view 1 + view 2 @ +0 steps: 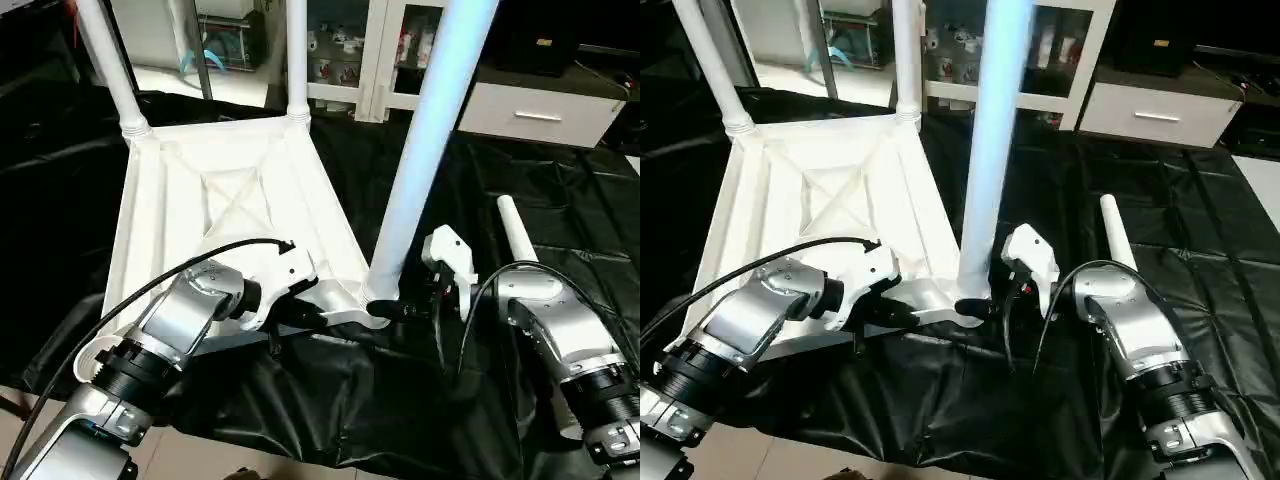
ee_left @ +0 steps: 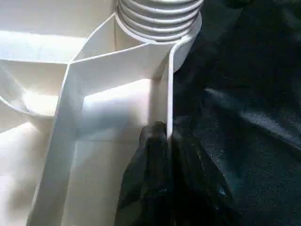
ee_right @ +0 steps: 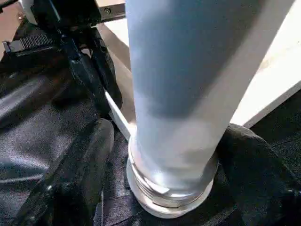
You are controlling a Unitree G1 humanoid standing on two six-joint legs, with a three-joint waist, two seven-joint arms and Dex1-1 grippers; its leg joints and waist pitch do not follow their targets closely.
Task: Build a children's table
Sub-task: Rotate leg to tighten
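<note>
The children's table lies upside down on black cloth, its white tabletop (image 1: 240,200) showing the X-ribbed underside. Two legs (image 1: 297,60) stand screwed in at the far corners. A third leg (image 1: 425,150) stands in the near right corner socket. One more leg (image 1: 515,232) lies loose on the cloth to the right. My left gripper (image 2: 159,132) is shut on the tabletop's near rim, close to that socket. My right gripper (image 3: 169,146) is open, with its fingers (image 3: 75,179) on either side of the third leg's threaded base and a gap on one side.
The black cloth (image 1: 560,190) covers the work table and ends near the front edge, with the floor below. A glass-door cabinet (image 1: 345,50) and a white drawer unit (image 1: 535,112) stand behind. A black cable (image 1: 150,285) loops over my left forearm.
</note>
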